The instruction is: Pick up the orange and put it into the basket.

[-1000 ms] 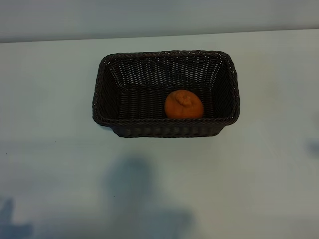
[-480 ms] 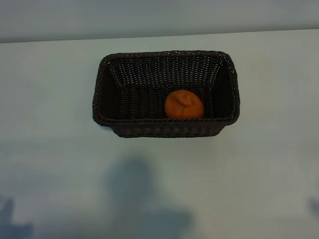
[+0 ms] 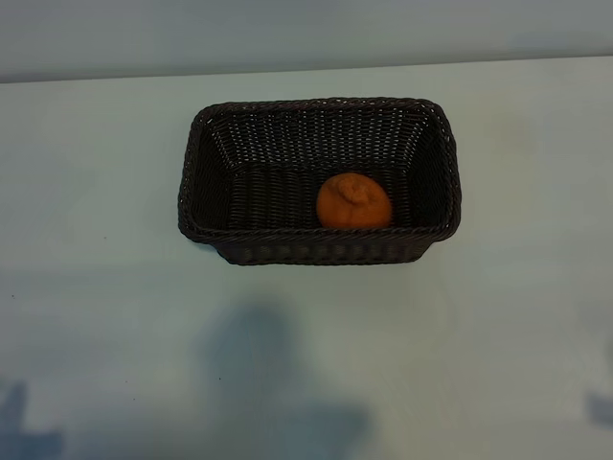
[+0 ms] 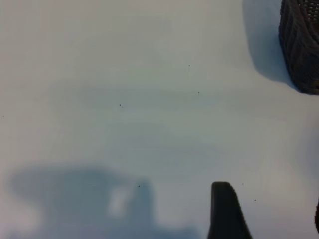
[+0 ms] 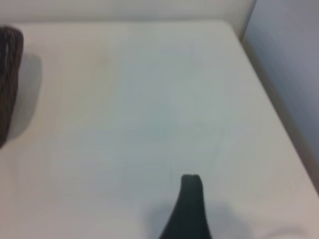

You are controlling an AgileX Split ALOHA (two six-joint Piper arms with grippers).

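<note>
The orange (image 3: 353, 201) lies inside the dark brown woven basket (image 3: 316, 233), near the front wall and right of the middle, with nothing touching it. Neither arm appears in the exterior view. In the left wrist view my left gripper (image 4: 271, 201) hangs open over bare table, one dark finger (image 4: 225, 211) plain and the other a sliver at the picture's edge; a corner of the basket (image 4: 301, 45) stands well away from it. Of my right gripper only one dark finger (image 5: 190, 204) shows, over bare table with nothing against it, far from the basket's end (image 5: 7, 74).
The white table (image 3: 105, 316) spreads round the basket on all sides. Its right edge (image 5: 271, 99) shows in the right wrist view, with a pale wall beyond. Soft shadows of the arms lie on the near part of the table.
A shadow at the right edge of the exterior view has slid toward the near edge of the table. Orange and basket have not moved.
</note>
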